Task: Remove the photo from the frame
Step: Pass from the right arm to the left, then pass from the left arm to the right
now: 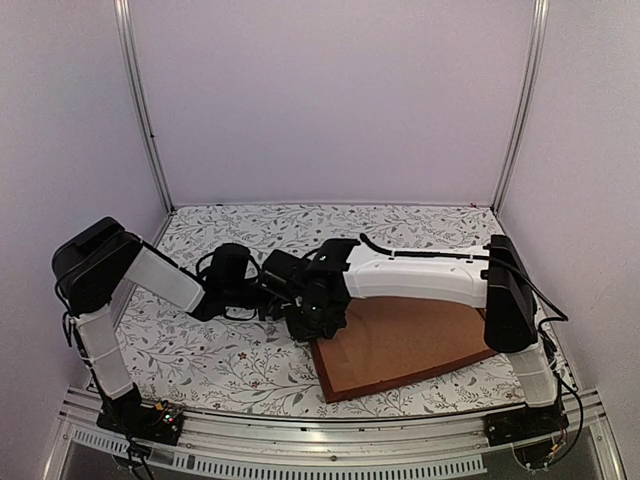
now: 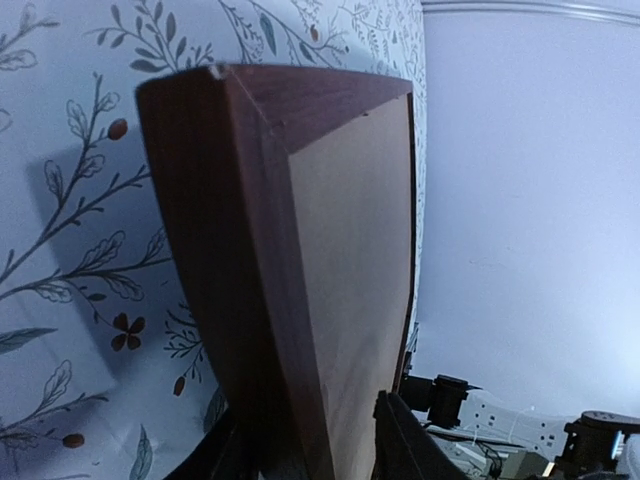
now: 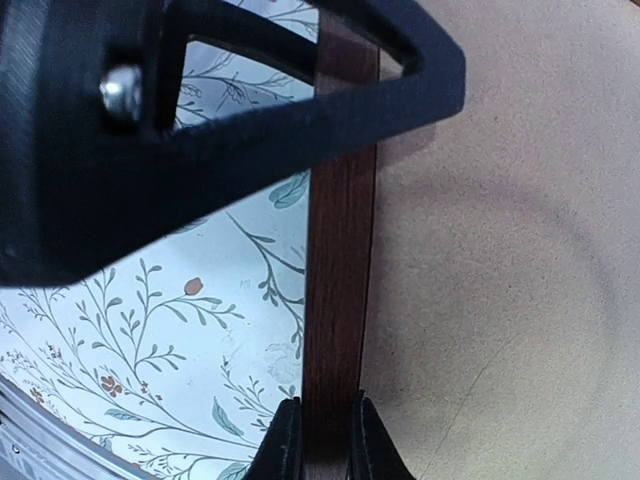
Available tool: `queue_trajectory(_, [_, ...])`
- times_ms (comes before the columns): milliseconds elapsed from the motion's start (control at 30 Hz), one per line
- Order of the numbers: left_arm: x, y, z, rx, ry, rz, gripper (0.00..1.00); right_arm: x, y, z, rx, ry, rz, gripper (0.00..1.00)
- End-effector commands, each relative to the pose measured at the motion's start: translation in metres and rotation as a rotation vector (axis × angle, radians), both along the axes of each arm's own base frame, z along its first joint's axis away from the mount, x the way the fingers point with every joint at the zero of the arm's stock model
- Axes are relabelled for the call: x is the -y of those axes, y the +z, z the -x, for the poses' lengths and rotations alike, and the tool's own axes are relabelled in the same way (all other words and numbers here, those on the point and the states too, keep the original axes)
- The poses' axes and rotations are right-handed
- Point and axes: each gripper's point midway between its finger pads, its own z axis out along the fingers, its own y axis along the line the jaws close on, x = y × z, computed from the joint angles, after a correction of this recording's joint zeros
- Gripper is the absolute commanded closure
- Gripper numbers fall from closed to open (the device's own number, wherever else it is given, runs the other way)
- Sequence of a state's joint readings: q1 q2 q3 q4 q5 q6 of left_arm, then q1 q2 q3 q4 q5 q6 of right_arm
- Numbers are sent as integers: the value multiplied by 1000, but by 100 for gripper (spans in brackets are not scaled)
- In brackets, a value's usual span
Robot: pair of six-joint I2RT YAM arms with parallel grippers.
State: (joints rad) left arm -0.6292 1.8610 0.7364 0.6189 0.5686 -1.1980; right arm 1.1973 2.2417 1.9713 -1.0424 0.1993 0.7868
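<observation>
your right gripper point(image 3: 325, 445) is clenched on the frame point(image 3: 340, 280). in its wrist view the two fingertips point(image 3: 285, 445) press against either side of one dark reddish-brown rail. the flowered tablecloth point(image 3: 200, 330) lies on one side of that rail and the plain brown backing board point(image 3: 500, 250) on the other.

your left gripper point(image 2: 315, 455) straddles the frame too. its fingers point(image 2: 400, 445) show at the bottom of its wrist view, one on the outer face of the rail and one on the board side, both close to the wood. you cannot tell from here whether they press on it or only flank it. the frame's corner rises ahead of that camera, and a soft shadow lies on the cloth beside it.

from above, you see the frame lying back-up on the right half of the table. its near right corner is close to the right arm's base, and its far left corner is under the two wrists, which meet there almost touching. the right arm reaches across over the board, and the left arm comes in from the left over the cloth. that corner looks a little raised, but you cannot be sure from this angle.

the photo does not show in any view; only the backing board faces up.
</observation>
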Motion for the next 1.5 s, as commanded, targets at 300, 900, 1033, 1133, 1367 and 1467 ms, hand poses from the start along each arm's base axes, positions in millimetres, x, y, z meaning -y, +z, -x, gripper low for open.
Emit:
queue_trajectory(300, [15,13,-2,4,-19,69,84,-8,60,-9,91,5,-150,96])
queue_trajectory(900, [0,48,-13,-58,-76,96,100,18,123,-7,434,201,-183,25])
queue_trajectory(1033, [-12,60,-21,-58,-83,71,100,43,135,-1,551,246,-156,17])
queue_trajectory(1133, [-18,68,-26,-71,-87,79,100,57,133,4,616,291,-142,11])
queue_trajectory(1367, [-29,82,-34,-99,-92,93,100,68,149,30,782,400,-125,3])
queue_trajectory(1467, [-37,87,-40,-117,-86,114,100,70,150,41,822,441,-110,2])
